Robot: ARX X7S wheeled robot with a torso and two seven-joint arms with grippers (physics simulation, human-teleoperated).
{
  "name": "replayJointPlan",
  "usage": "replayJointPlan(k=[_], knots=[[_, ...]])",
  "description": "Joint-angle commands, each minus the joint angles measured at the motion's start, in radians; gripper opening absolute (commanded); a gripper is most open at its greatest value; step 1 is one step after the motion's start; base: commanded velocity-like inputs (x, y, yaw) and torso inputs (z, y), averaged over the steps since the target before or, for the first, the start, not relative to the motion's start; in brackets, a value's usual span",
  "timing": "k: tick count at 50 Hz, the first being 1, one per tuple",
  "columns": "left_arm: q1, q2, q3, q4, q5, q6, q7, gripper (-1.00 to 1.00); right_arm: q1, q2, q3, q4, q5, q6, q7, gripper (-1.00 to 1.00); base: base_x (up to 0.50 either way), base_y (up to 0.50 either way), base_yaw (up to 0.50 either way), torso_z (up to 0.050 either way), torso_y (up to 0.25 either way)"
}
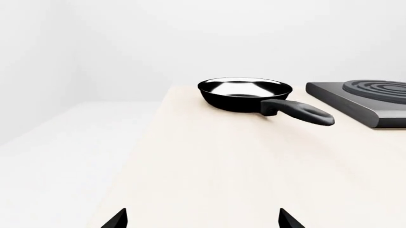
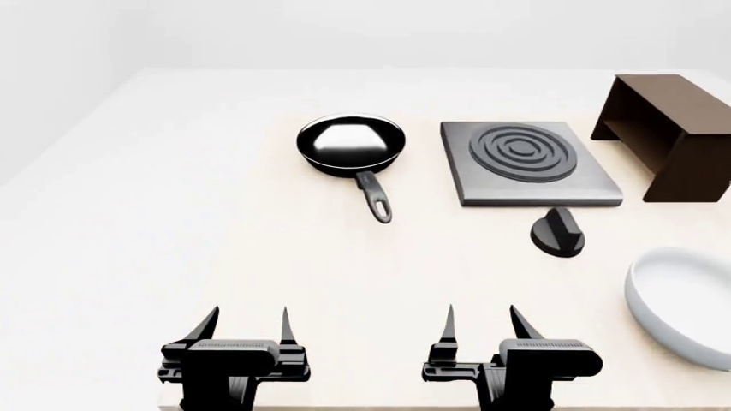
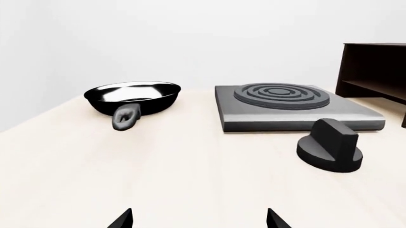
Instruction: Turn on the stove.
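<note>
Both grippers, left (image 2: 243, 324) and right (image 2: 480, 321), hover spread and empty at the pale wooden table's (image 2: 342, 274) near edge, well apart from the flat grey dark-coiled stove (image 2: 528, 162) and its small black knob (image 2: 559, 231).

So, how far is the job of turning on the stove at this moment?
Nothing looks done: the coil rings on the stove are dark, not glowing. Nothing is in hand either; the left gripper and the right gripper are both open and empty near the table's front edge. Left to do: bring a gripper, probably the right as it is nearer, to the black knob in front of the stove and turn it.
</note>
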Motion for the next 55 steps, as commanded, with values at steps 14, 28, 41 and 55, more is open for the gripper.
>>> replayJointPlan(k=[14, 28, 41, 55], knots=[[-0.004, -0.013, 0.017, -0.004, -0.013, 0.005, -0.015, 1.00, 0.003, 0.014, -0.017, 0.002, 0.013, -0.006, 0.015, 1.00, 0.44, 0.00, 0.00, 0.000, 0.000], [-0.007, -0.019, 0.027, -0.006, -0.019, 0.004, -0.024, 1.00, 0.005, 0.021, -0.025, 0.000, 0.022, -0.012, 0.023, 1.00, 0.14, 0.00, 0.00, 0.000, 0.000], [-0.008, -0.027, 0.031, 0.000, -0.030, 0.000, -0.031, 1.00, 0.192, 0.010, 0.010, 0.247, 0.034, 0.015, 0.046, 1.00, 0.00, 0.00, 0.00, 0.000, 0.000], [-0.015, -0.030, 0.043, -0.015, -0.033, 0.006, -0.035, 1.00, 0.370, -0.008, 0.028, 0.554, 0.039, -0.045, 0.042, 1.00, 0.00, 0.00, 0.00, 0.000, 0.000]])
